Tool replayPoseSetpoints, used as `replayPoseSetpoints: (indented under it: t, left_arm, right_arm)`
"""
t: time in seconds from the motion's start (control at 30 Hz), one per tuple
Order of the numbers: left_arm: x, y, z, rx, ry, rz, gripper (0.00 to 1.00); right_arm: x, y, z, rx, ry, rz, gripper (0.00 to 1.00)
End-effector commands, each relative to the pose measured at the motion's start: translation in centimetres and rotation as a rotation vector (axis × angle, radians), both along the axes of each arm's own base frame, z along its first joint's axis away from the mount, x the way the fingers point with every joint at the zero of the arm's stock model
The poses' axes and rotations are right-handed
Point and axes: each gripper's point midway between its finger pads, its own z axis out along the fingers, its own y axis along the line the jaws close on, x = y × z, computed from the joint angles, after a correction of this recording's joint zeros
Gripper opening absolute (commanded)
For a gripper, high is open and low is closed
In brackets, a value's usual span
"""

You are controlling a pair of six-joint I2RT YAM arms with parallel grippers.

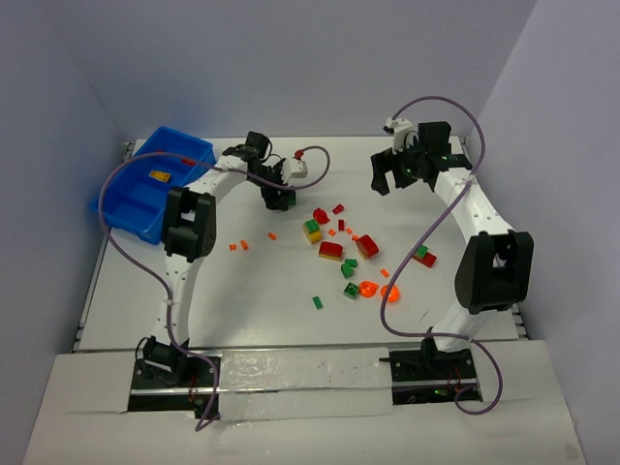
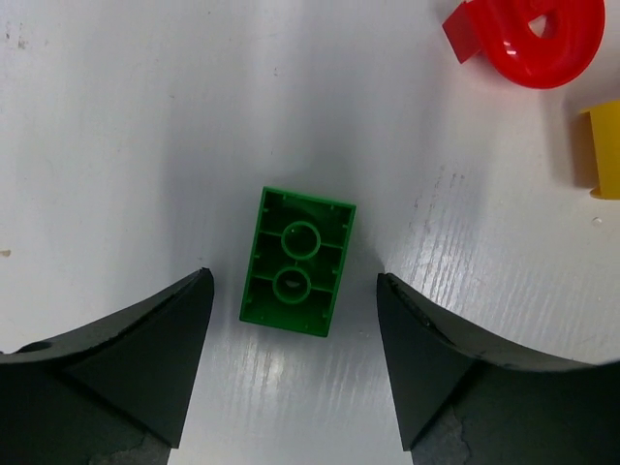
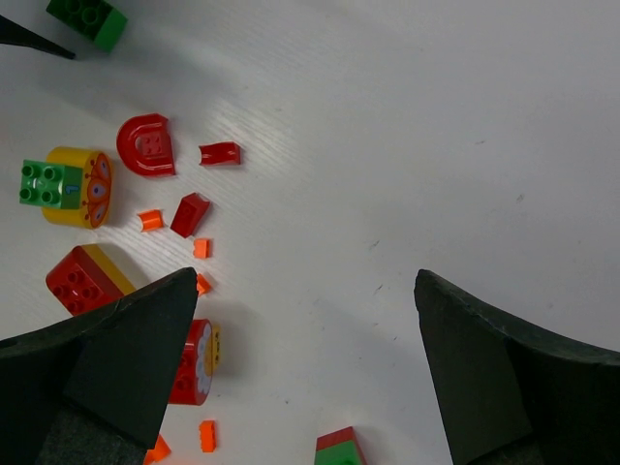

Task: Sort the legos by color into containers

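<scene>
Green brick (image 2: pixel 297 262): laid on the table (image 2: pixel 116 145) between the left gripper (image 2: pixel 295 279) fingers; touched by neither
Long axis: set along the gap, slightly tilted; underside turned up
Grip state: left gripper spread wide; right gripper (image 3: pixel 305 281) likewise spread

Bin (image 1: pixel 136 199) sits far-left on table (image 1: pixel 242 310), two pieces (image 1: pixel 160 175) in it. Loose bricks (image 1: pixel 344 250) scatter mid-table, right of ctr. Left gripper (image 2: pixel 294 279) at scatter's far-left edge — one brick (image 2: pixel 296 260) lies btw its fingers, touching neither. Right gripper (image 1: pixel 392 182) behind scatter, far right.
</scene>
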Motion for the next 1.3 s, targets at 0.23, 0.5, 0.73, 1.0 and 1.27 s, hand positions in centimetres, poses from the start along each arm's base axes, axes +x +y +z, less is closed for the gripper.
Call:
replayPoseSetpoints:
  t: [0.23,0.5,0.73,1.0,1.27]
  left_arm:
    - [0.3,-3.3,2.5,-0.054,-0.085,-0.081,0.76]
    - [-1.7,-2.2,2.7,-0.025,-0.039,-0.099,0.39]
    - [-1.9,0.1,8.9,-0.141,-0.025,0.089,0.16]
    - [0.7,11.0,22.1,-0.427,-0.051,0.623,0.00]
    - [1.5,28.2,22.0,-0.381,-0.077,1.122,0.00]
  right_arm:
    - [1.0,-0.1,2.1,0.014,-0.055,0.003,1.00]
    - [1.2,0.1,2.2,0.019,-0.057,0.009,1.00]
    - [1.5,1.3,2.0,0.049,-0.046,0.036,1.00]
    - [1.1,4.9,0.8,0.074,-0.016,0.114,1.00]
    - [1.2,7.5,0.2,0.096,0.004,0.145,1.00]
